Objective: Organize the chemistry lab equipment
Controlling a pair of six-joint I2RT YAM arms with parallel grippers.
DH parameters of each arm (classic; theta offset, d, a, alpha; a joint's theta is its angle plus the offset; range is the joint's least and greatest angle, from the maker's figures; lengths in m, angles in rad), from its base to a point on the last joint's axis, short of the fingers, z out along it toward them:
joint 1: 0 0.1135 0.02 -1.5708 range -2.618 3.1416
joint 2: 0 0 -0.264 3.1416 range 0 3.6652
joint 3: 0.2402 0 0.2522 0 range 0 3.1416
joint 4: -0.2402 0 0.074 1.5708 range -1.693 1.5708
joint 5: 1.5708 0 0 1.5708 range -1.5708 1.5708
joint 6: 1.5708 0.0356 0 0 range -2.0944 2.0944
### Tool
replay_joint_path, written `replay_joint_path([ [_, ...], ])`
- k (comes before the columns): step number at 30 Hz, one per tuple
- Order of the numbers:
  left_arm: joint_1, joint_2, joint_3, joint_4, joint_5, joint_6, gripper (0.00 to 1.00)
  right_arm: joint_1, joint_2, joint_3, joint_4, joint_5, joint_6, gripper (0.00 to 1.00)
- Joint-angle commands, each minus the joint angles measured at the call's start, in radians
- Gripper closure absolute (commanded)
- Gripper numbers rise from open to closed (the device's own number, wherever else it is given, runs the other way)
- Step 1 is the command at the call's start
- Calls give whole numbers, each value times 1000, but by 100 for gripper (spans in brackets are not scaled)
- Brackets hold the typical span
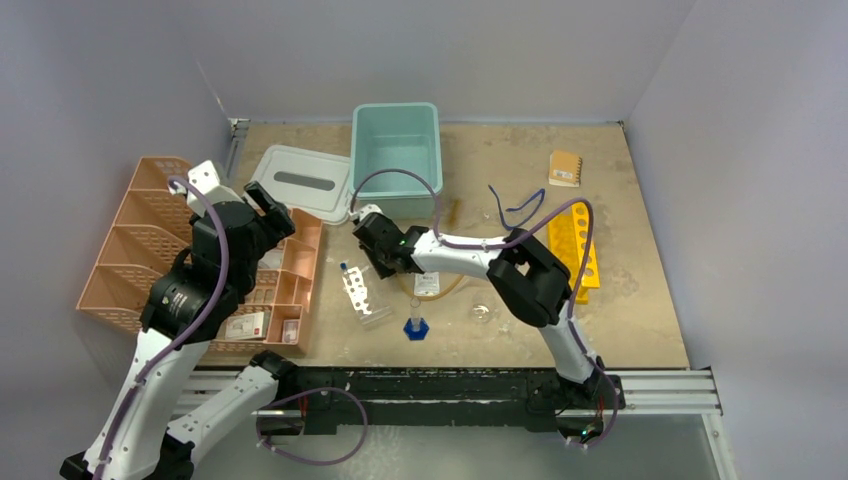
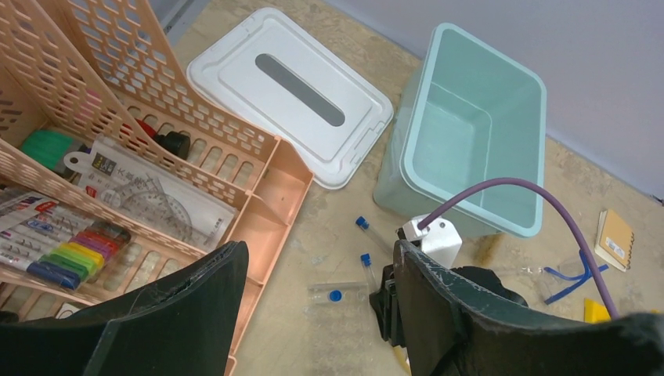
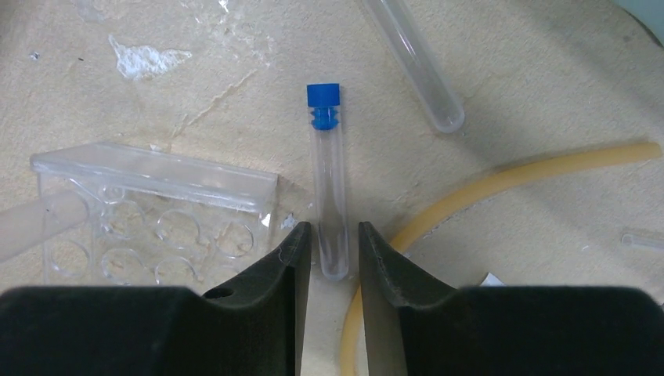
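In the right wrist view a blue-capped tube [image 3: 327,180] lies on the table. My right gripper [image 3: 330,235] is low over it, its jaws narrowly apart on either side of the tube's round end, with a thin gap each side. A clear tube rack [image 3: 156,211] lies to the left, amber rubber tubing [image 3: 501,180] curves to the right, and a second clear tube [image 3: 415,63] lies beyond. From the top the right gripper [image 1: 372,266] is by the rack [image 1: 358,295]. My left gripper [image 1: 265,215] is open and empty above the peach tray [image 1: 290,290].
A teal bin [image 1: 397,155] and its white lid [image 1: 300,180] stand at the back. A blue-based cylinder [image 1: 416,325], white packet [image 1: 428,284] and glass dish [image 1: 481,312] sit near the front. Blue safety glasses [image 1: 515,210], a yellow rack [image 1: 572,245] and a brown notebook [image 1: 565,168] lie to the right.
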Motion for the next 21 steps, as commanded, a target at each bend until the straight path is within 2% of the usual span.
replay_joint_path([
  [1,4,-12,-9,25,14,-23,33,-14,5,35,18,-18,-14,69],
  [11,4,-18,-14,19,26,-29,33,-32,82,68,52,-15,-17,71],
  [17,4,-26,-17,10,41,-34,33,-32,88,73,80,-2,-19,90],
  [21,4,-38,-26,9,47,-48,32,-32,-9,24,145,11,-10,94],
])
